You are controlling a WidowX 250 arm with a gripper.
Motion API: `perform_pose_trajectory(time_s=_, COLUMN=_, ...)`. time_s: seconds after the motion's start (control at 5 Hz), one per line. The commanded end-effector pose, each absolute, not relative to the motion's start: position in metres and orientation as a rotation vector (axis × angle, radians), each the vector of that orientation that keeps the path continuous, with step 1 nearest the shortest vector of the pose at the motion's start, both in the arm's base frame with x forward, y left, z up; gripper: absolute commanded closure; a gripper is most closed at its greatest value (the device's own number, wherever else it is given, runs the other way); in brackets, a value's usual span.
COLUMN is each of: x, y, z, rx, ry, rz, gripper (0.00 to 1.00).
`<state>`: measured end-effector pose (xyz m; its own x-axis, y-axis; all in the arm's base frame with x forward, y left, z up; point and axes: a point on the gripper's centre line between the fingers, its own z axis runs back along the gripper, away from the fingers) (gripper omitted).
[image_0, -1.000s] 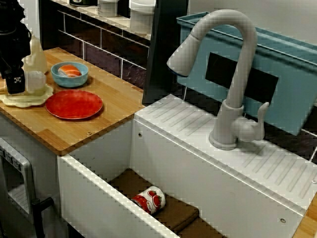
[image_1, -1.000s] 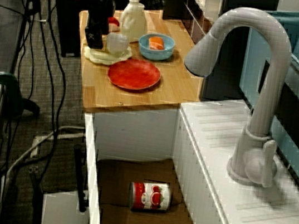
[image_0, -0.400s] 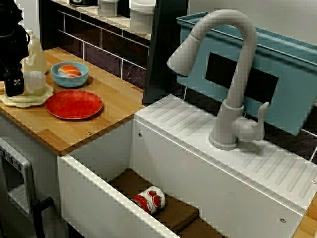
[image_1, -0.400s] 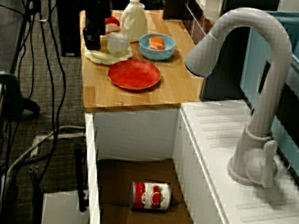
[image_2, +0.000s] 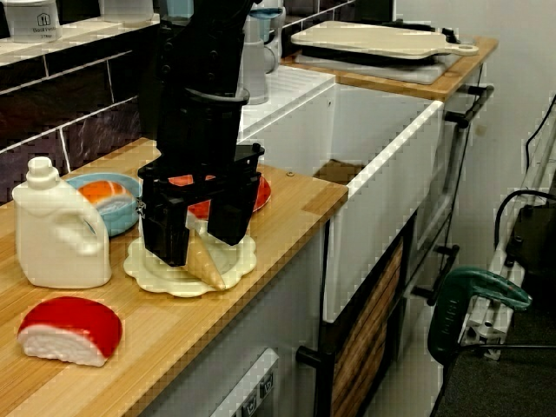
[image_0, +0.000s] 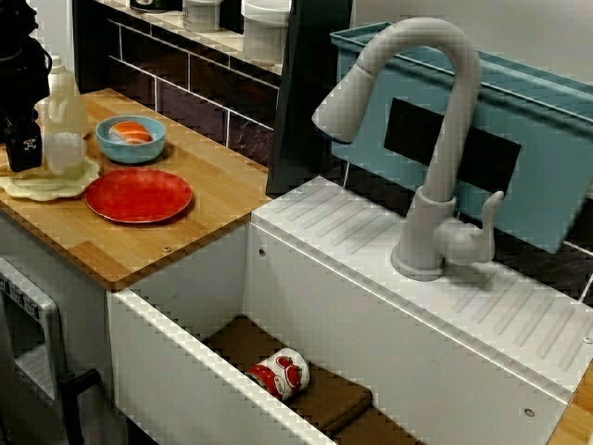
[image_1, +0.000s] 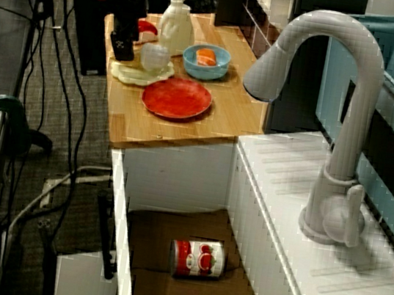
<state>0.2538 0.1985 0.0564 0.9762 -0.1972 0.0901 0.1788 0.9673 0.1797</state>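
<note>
My black gripper [image_2: 201, 239] hangs low over the wooden counter's far end, fingers spread and open. In the view from the counter's end, a tan ice cream cone with a white scoop shows through the gap between the fingers. The cone sits on a cream scalloped plate [image_2: 165, 278]. In the view from the sink side the gripper [image_0: 23, 159] stands just left of the cone [image_0: 67, 153], apart from it. The view from above shows the gripper [image_1: 123, 49] beside the cone [image_1: 154, 58] on its plate [image_1: 135, 76]. Nothing is held.
Close by are a white jug [image_2: 56, 230], a blue bowl [image_0: 130, 139] with an orange piece, a red plate [image_0: 139, 195] and a red-and-white piece [image_2: 69, 330]. A red can [image_1: 198, 258] lies in the sink under the faucet [image_0: 417, 139].
The gripper has drifted slightly away from the cone. The cone, plates and bowl have not moved.
</note>
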Motion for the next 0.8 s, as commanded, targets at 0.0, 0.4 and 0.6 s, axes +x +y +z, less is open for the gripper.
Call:
perform_pose_trajectory(time_s=0.0, x=0.2649, y=0.2166, z=0.0717, rx=0.2, ry=-0.131, rz=-0.17, gripper=0.0)
perform_pose_trajectory(time_s=0.4, x=0.2714, y=0.2194, z=0.0705, rx=0.196, ry=-0.12, rz=-0.165, gripper=0.0)
perform_pose_trajectory(time_s=0.6, x=0.2721, y=0.2205, z=0.0702, rx=0.195, ry=-0.118, rz=-0.164, gripper=0.0)
